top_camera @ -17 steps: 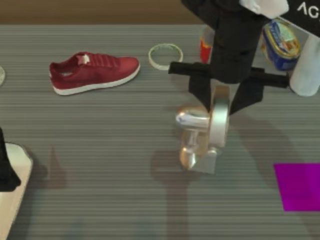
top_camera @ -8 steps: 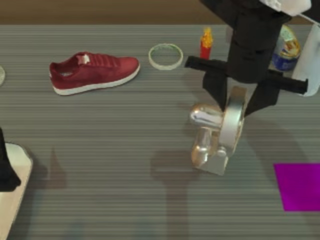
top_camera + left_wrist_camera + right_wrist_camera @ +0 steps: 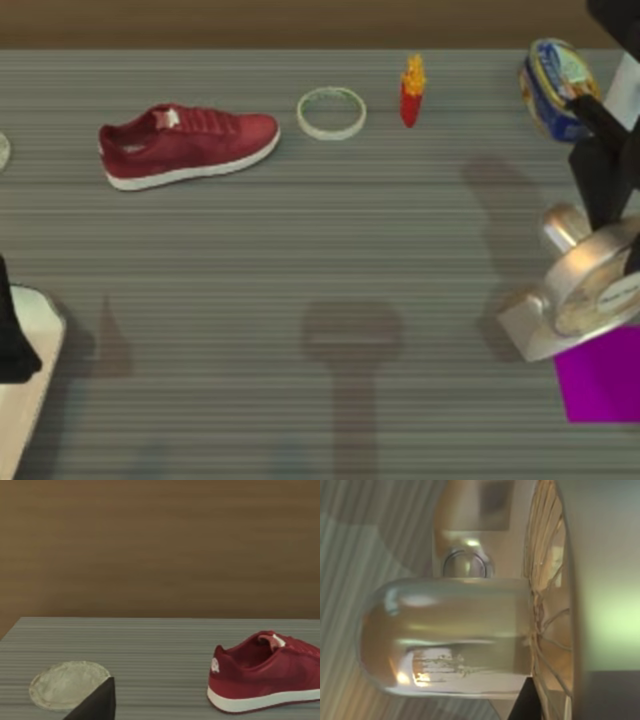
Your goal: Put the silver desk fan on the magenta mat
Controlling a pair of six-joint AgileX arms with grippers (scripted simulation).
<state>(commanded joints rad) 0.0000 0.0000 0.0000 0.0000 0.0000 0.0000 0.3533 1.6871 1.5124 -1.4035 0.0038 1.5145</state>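
silver desk fan [image 3: 585,300] tilted at table's [image 3: 300,300] right edge, overlapping magenta mat [image 3: 603,385] | right gripper [image 3: 612,225] clamped on disc head | left arm parked at left edge, claw state unknown

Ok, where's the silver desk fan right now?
In the top view the silver desk fan is at the table's far right, held by the right gripper, overlapping the upper-left corner of the magenta mat, below the blue tin.

The magenta mat [image 3: 603,385] ran off the top view's right edge, its upper part hidden beneath the silver desk fan [image 3: 580,295]. The right end effector [image 3: 612,178] was also cropped there, its fingertips hidden.
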